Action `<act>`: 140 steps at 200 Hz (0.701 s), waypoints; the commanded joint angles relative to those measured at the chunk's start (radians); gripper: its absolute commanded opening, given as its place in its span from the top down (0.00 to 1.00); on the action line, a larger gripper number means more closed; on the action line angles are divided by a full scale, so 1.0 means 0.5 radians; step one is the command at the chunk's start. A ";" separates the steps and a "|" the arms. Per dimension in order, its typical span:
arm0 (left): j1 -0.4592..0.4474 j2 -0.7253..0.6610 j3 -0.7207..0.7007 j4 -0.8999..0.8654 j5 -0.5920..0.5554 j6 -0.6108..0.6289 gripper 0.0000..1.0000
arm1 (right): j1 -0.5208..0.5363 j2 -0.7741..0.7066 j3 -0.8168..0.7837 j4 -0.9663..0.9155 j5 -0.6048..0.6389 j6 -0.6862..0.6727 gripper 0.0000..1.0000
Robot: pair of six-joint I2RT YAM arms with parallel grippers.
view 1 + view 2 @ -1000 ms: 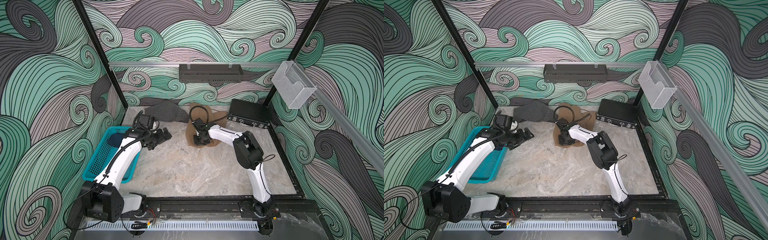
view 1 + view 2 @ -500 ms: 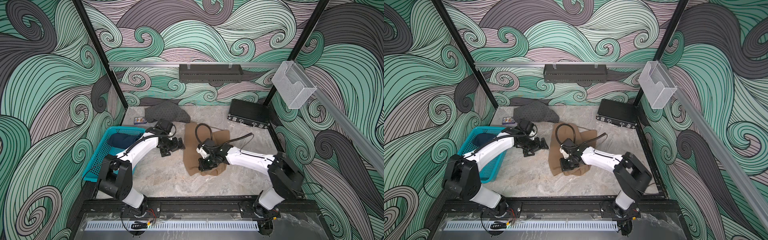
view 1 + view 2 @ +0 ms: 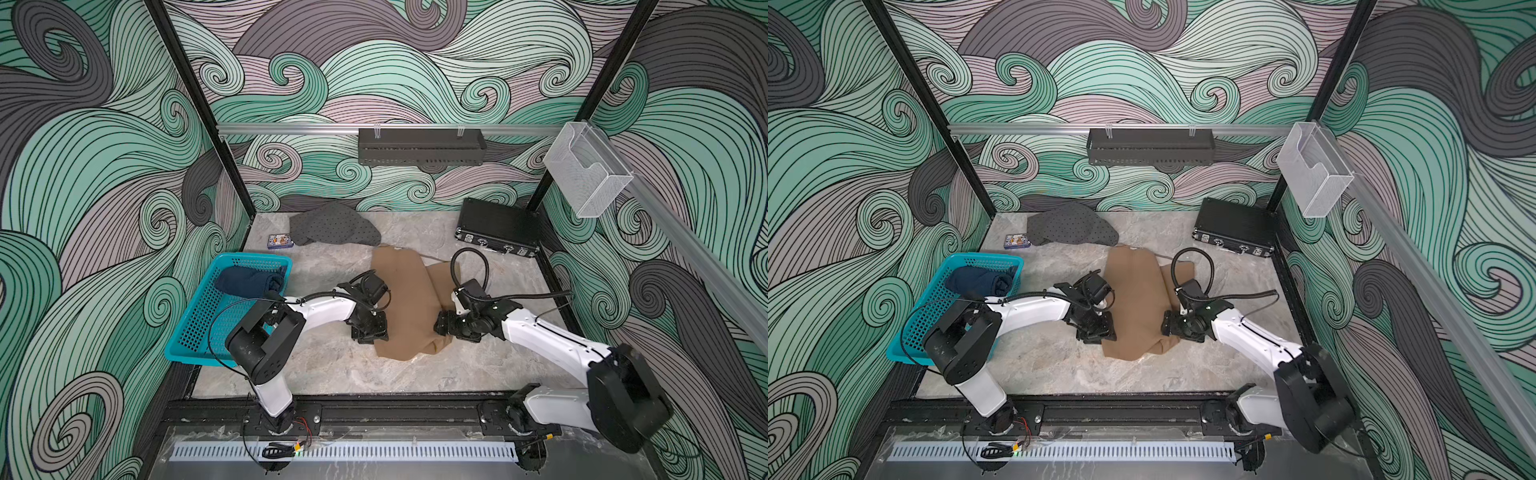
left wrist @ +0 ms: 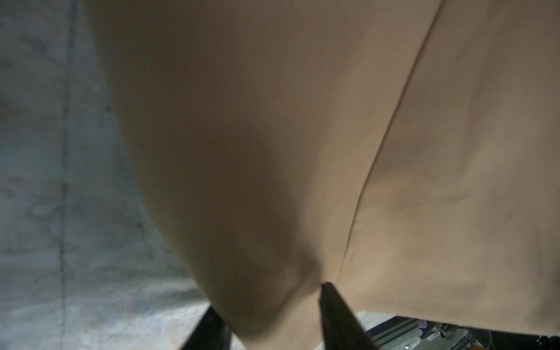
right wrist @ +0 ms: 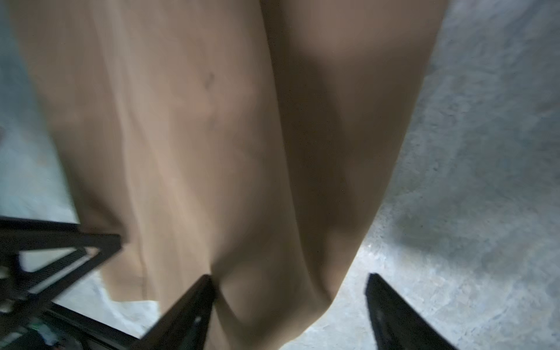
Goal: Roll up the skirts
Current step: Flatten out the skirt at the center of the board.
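left pincer (image 3: 370, 330) sits low on the left edge of the tan skirt (image 3: 403, 299), toward its near end. on its wrist camera i see a fold of that cloth between the two dark fingers (image 4: 336, 312), still apart, so i read it as closing on the skirt but not yet clamped. right pincer (image 3: 442, 326) is at the opposite, right edge of the same skirt. its wrist camera shows the jaws standing apart, with a rounded fold of tan cloth between them touching one finger (image 5: 194, 306) while the other is over bare table. the tan skirt lies across the middle of the table (image 3: 332, 370), running near to far, with a layer doubled over on its right side. the dark grey dotted skirt (image 3: 332, 226) lies crumpled at the far left by the back wall, a small blue packet (image 3: 279, 241) just left of it. the denim skirt (image 3: 249, 280) lies bundled in the far end of the teal basket (image 3: 199, 328) at the table's left edge. a black case (image 3: 494, 226) sits far right.
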 commanded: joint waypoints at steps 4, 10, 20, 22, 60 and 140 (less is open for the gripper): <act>0.004 0.011 0.063 0.083 -0.177 -0.039 1.00 | -0.002 0.084 -0.020 0.157 -0.187 -0.073 0.64; 0.004 -0.011 0.103 0.068 -0.190 -0.016 1.00 | 0.000 0.080 -0.020 0.168 -0.211 -0.092 0.74; 0.008 -0.080 0.167 0.033 -0.238 0.016 1.00 | 0.000 0.043 -0.010 0.154 -0.227 -0.120 0.86; 0.009 -0.095 0.177 0.025 -0.249 0.020 1.00 | 0.003 0.030 -0.008 0.145 -0.225 -0.128 0.88; 0.071 -0.536 0.424 -0.102 -0.430 0.129 1.00 | 0.020 -0.371 0.154 -0.116 -0.121 -0.209 1.00; 0.111 -1.466 0.905 -0.333 -0.724 0.390 1.00 | 0.510 -0.724 0.893 -0.447 -0.150 -0.250 1.00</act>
